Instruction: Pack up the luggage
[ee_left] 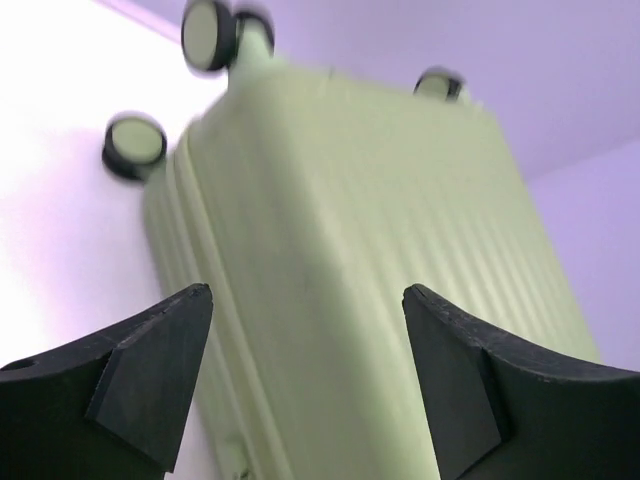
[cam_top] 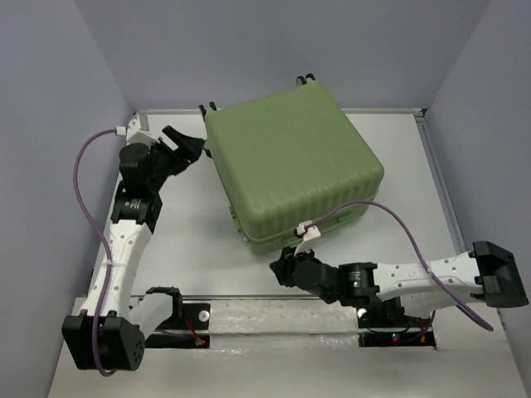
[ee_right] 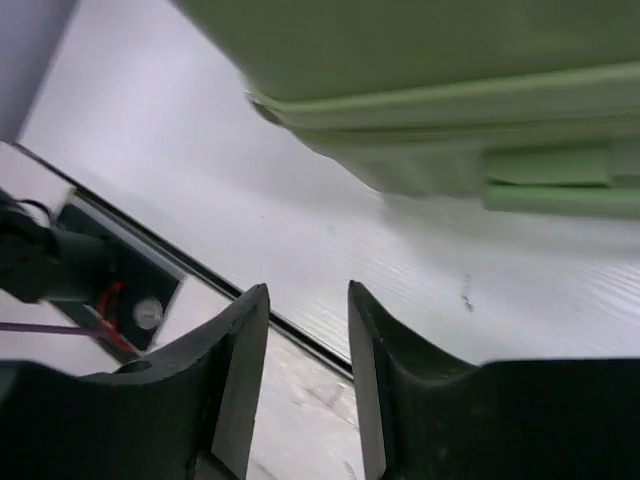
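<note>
Left hand (cam_top: 187,147), upper left of frame: fingers spread wide. Right hand (cam_top: 282,269), lower centre: fingers narrowly parted.

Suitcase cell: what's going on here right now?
Two arms are stationed around a green suitcase that lies shut and flat on the table. The left hand is wide open at its far-left corner, by the wheels, and holds nothing. The right hand sits low by the near edge, its fingers narrowly apart and empty. Neither hand has a grip on the suitcase.
</note>
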`<action>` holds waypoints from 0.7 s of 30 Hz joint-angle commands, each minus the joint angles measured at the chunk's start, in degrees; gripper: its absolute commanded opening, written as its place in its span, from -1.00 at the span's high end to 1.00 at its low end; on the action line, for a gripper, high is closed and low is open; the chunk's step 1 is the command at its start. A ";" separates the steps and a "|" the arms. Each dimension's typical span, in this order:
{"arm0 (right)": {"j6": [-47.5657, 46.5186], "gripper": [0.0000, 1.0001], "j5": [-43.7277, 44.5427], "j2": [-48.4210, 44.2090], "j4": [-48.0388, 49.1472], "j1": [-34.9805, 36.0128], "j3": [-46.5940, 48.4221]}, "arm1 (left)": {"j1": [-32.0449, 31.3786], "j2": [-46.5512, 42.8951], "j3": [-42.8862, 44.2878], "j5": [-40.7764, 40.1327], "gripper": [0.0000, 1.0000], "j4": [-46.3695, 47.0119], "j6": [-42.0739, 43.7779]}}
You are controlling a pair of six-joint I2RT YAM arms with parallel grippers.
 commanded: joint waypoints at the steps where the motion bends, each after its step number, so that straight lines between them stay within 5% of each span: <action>1: 11.01 0.70 1.99 -6.57 -7.78 -1.55 -5.67 | 5.37 8.92 7.74 5.32 -0.76 7.31 -4.03; 3: 11.55 0.86 2.27 -9.30 -8.67 -2.25 -7.27 | 6.95 16.62 11.26 7.78 -0.78 8.82 -6.06; 9: 8.57 0.85 2.00 -16.25 -10.43 -2.87 -10.17 | 7.23 38.78 31.21 14.73 -0.81 7.16 -8.27; 21: 8.91 0.79 1.82 -12.22 -12.36 -2.87 -9.29 | 5.83 59.81 54.34 16.41 -0.82 4.25 -10.73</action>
